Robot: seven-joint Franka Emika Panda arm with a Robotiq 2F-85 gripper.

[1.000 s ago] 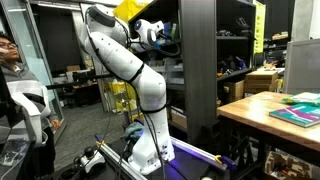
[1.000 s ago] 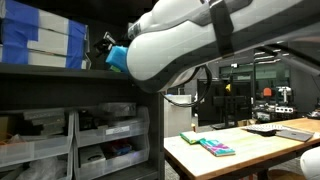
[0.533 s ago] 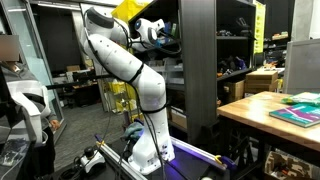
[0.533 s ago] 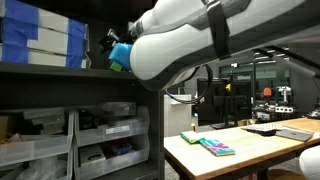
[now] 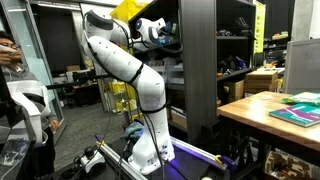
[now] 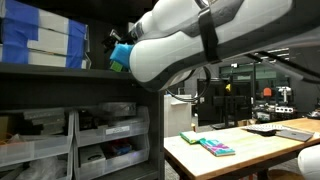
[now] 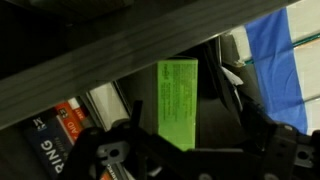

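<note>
We are seeing the gripper (image 7: 186, 154) hovering low in the middle of the wrist view. Its jaws are standing apart, wider than the green box (image 7: 178, 98) lying between them, and are not pressing on it. The green box is sitting just above the gripper at the centre of the frame, long side running up and down, under a dark shelf beam (image 7: 90, 55) that is slanting across the top.

We are judging it a light, thin cardboard pack: stiff enough to lift but easy to crush. It is best pinched across its two long narrow sides, near the middle.

An orange pack (image 7: 55, 128) is lying at lower left, its lettering cut off. A blue sheet (image 7: 278, 60) is filling the upper right. The print on the green box is too blurred to read. In an exterior view the white arm (image 6: 200, 40) is blocking the shelf (image 6: 60, 78), but the box is still showing there.
</note>
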